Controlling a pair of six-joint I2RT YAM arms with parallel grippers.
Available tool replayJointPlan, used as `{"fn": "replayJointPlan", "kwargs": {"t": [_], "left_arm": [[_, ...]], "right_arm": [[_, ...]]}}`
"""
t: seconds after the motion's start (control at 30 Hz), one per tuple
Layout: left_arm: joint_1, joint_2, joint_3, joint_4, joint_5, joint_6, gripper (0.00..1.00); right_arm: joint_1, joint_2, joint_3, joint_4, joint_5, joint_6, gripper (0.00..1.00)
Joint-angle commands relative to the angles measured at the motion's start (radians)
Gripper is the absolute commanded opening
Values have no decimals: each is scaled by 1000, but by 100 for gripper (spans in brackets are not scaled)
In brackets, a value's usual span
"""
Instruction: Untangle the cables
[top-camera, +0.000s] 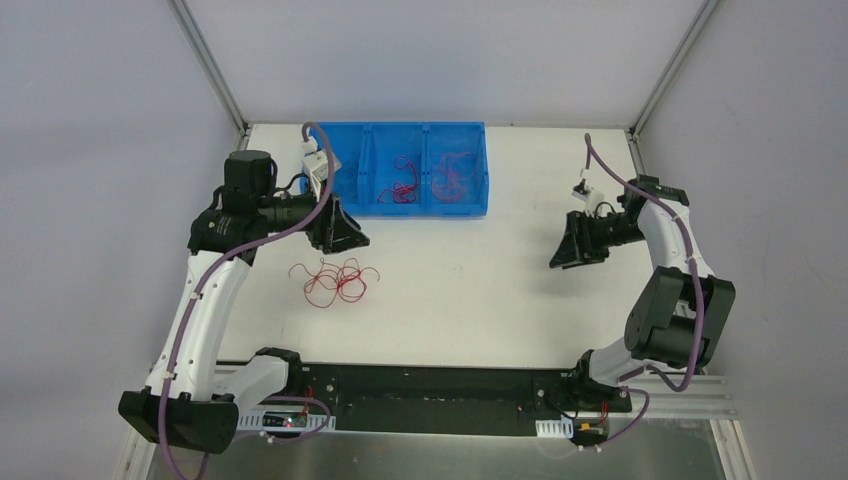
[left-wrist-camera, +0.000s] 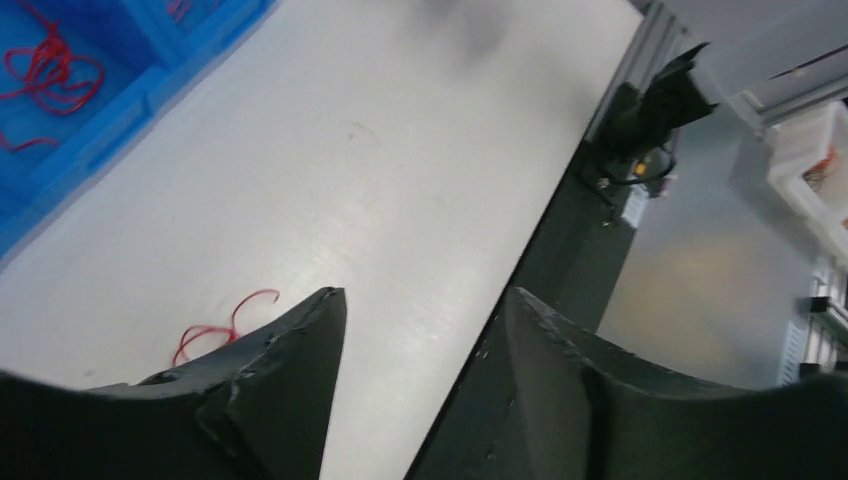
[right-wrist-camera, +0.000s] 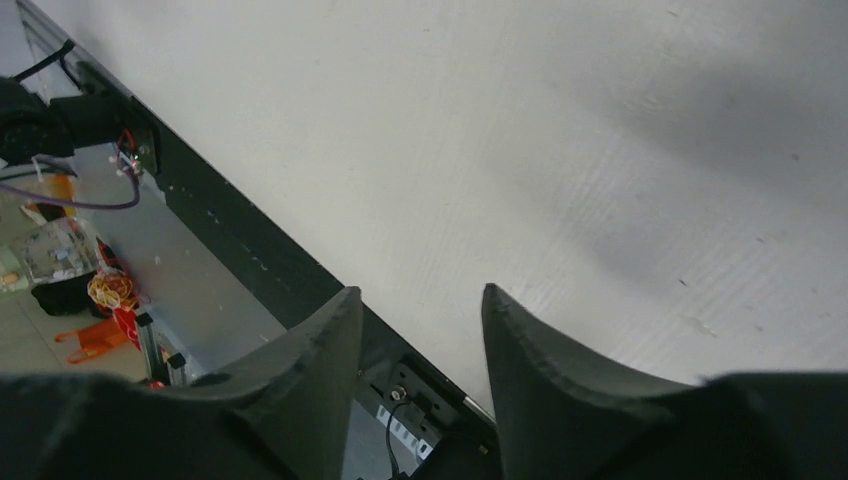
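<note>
A tangle of thin red cables (top-camera: 334, 280) lies on the white table left of centre. More red cables (top-camera: 404, 184) sit in the middle compartment of a blue bin (top-camera: 410, 207), and another bunch (top-camera: 452, 177) in its right compartment. My left gripper (top-camera: 343, 235) hovers well above and behind the loose tangle, open, with nothing between its fingers. In the left wrist view (left-wrist-camera: 425, 300) a red cable end (left-wrist-camera: 222, 324) peeks past the left finger. My right gripper (top-camera: 572, 252) hangs open and empty over the right side of the table, and its wrist view (right-wrist-camera: 420, 295) shows bare table and the clutter beyond its edge.
The blue bin stands at the table's back edge, its left compartment partly hidden by the left wrist. A black rail (top-camera: 430, 390) runs along the near edge between the arm bases. Metal frame posts (top-camera: 210, 62) rise at the back corners.
</note>
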Motion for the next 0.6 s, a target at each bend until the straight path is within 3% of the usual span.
{"fn": "replayJointPlan", "kwargs": {"t": [0.0, 0.1, 0.23, 0.57], "left_arm": [[7, 56, 34, -280, -237, 331, 67], [56, 120, -20, -468, -386, 628, 78], [82, 159, -130, -462, -523, 804, 91], [82, 339, -367, -55, -796, 813, 79]], "right_arm": [[70, -67, 50, -52, -73, 26, 61], [88, -79, 53, -67, -75, 21, 69], [100, -84, 46, -68, -74, 28, 71], [125, -80, 38, -53, -83, 63, 71]]}}
